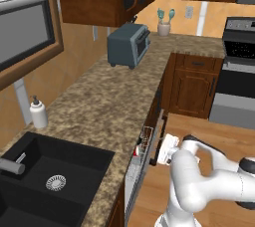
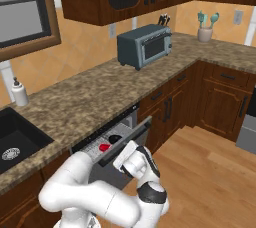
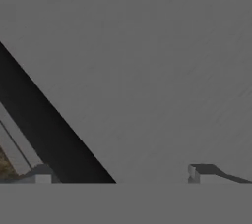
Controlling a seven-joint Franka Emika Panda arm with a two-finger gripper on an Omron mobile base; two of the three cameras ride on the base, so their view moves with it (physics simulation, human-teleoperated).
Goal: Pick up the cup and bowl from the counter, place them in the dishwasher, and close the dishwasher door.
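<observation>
Closing the dishwasher door (image 2: pixel 125 142) is the step in hand, as I judge it — the cup (image 2: pixel 104 147) and the bowl (image 2: pixel 115 138) already sit inside the dishwasher (image 2: pixel 107 144), on its wire rack (image 2: pixel 97 144), and the tabletop (image 1: pixel 107 109) carries neither of them.

In the left base view I see the sink (image 1: pixel 45 181) and the soap bottle (image 1: pixel 38 113) on the left, the toaster oven (image 1: pixel 128 45) further along, then the door edge-on, tilted up and near to shut, with a little red of the cup at the gap. My hand (image 1: pixel 167 147) is right against the outer face of the door.

The right base view shows what the left one hides: the red cup and, just beside it, the black bowl, both on the rack behind the half-raised door, and the hand (image 2: pixel 126 155) low at the door's front.

The hand view gives me the flat grey panel very close, with a dark edge going diagonally. The two fingertips (image 3: pixel 199 173) stand well apart — the hand is spread and pinches nothing.

The next move, I think, calls for a steady push up and forward along the hinge arc, so that the door goes fully flush under the tabletop and the hand does not slip off the panel.
</observation>
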